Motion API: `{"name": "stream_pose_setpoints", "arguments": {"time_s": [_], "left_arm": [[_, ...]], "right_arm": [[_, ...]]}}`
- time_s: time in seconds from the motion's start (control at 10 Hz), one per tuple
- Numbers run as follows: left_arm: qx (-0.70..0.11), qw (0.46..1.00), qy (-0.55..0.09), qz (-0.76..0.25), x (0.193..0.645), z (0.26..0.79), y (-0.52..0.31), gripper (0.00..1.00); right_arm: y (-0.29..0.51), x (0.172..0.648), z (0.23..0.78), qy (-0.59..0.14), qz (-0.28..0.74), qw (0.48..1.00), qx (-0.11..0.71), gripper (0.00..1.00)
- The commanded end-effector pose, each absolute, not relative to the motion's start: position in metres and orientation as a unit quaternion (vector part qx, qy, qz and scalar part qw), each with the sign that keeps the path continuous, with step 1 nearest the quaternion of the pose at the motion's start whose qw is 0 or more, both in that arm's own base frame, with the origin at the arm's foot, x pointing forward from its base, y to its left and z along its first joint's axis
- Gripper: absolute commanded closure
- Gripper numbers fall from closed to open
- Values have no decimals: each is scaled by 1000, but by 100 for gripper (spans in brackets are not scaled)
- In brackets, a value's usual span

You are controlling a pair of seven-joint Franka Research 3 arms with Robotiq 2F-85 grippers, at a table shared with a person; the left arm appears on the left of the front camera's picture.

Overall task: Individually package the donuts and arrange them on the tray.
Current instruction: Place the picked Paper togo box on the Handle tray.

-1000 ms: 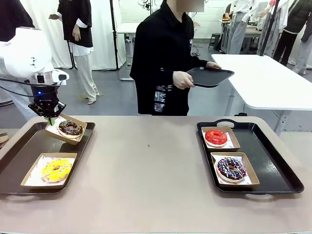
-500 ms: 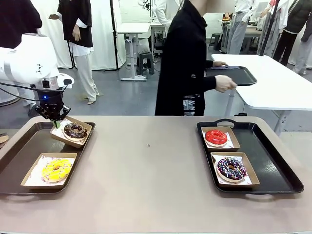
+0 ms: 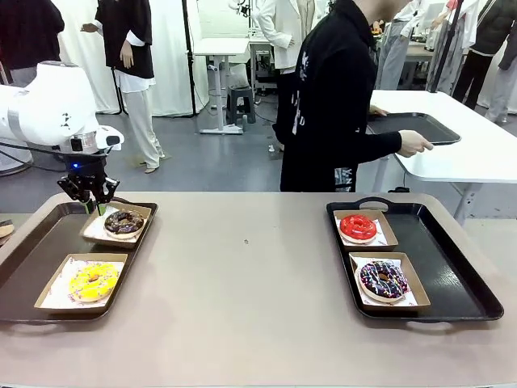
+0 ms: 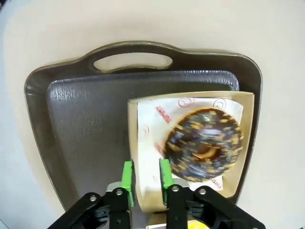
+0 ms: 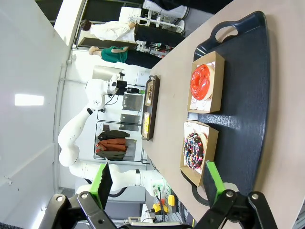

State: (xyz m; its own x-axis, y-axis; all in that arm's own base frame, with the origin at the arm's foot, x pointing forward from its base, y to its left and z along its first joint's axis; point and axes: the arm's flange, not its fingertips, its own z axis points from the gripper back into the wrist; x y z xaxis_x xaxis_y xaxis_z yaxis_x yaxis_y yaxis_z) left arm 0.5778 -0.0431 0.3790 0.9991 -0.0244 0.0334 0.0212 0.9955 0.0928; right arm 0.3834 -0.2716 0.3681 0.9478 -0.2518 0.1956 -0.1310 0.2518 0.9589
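Observation:
The chocolate donut lies in a paper-lined box flat on the far end of the left tray. My left gripper stands over that box's far-left wall. In the left wrist view its green pads straddle the wall with slack, so the gripper is open beside the donut. The yellow donut sits boxed on the same tray's near end. On the right tray lie the boxed red donut and sprinkled donut. My right gripper is open off to the side of them, holding nothing.
A person stands across the table, one hand on a spare black tray lying on a white side table at the far right. The brown tabletop between the two trays is bare.
The chocolate donut's box went from tilted and lifted to flat on the left tray, and the left jaws parted. The person walked right and set the spare tray on the side table.

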Motion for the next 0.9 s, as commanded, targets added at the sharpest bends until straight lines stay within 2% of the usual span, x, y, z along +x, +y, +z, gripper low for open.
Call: {"name": "stream_pose_setpoints", "arguments": {"time_s": [0.0, 0.1, 0.3, 0.5, 0.6, 0.7, 0.8], "left_arm": [[48, 998, -39, -19, 567, 391, -37, 0], [43, 998, -48, -24, 562, 398, -36, 18], [37, 998, -52, -26, 552, 407, -35, 0], [26, 998, -52, -34, 540, 414, -35, 0], [24, 998, -52, -36, 533, 418, -34, 10], [17, 998, -47, -40, 520, 420, -35, 2], [12, 998, -43, -42, 508, 421, -36, 0]], "right_arm": [[-269, 384, 369, -160, -49, 774, 611, 0], [-269, 384, 369, -160, -49, 774, 611, 0], [-269, 384, 369, -160, -49, 774, 611, 0], [-269, 384, 369, -160, -49, 774, 611, 0], [-269, 384, 369, -160, -49, 774, 611, 0], [-269, 384, 369, -160, -49, 774, 611, 0], [-269, 384, 369, -160, -49, 774, 611, 0]]}}
